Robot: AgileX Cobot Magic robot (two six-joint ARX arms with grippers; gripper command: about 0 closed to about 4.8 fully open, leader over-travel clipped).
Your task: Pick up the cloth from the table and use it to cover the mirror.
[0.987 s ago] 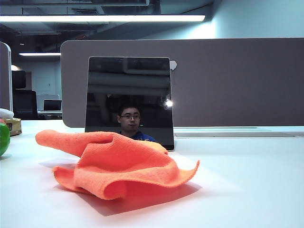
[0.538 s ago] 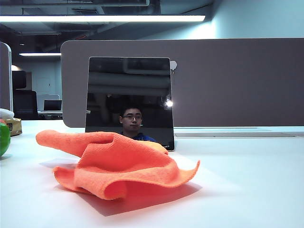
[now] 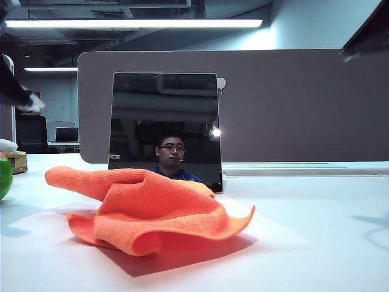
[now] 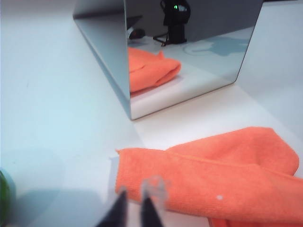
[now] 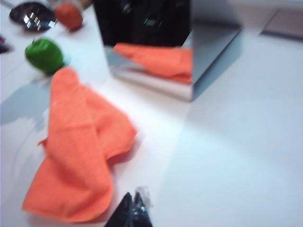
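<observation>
The white table (image 3: 316, 243) is lying smooth and bare under cool bluish light, and a long ceiling lamp (image 3: 134, 23) is glowing overhead. A wide grey partition panel (image 3: 292, 103) is closing off the back of the surface.

In the exterior view the mirror (image 3: 165, 128) is standing upright at about 12 o'clock from the cloth (image 3: 149, 210), its dark face reflecting a man in glasses. The orange cloth is lying crumpled on the table just in front of the mirror, one corner trailing toward 9 o'clock. A green round object (image 3: 5, 176) is sitting at the table's edge at 9 o'clock.

The left gripper (image 4: 135, 208) is hovering above the cloth's edge, its fingers standing slightly apart and holding nothing. The right gripper (image 5: 132, 208) is hanging over bare table beside the cloth's other side, its fingers pressed together and empty. In the exterior view, dark blurred arm parts are showing at 10 o'clock and 2 o'clock.
</observation>
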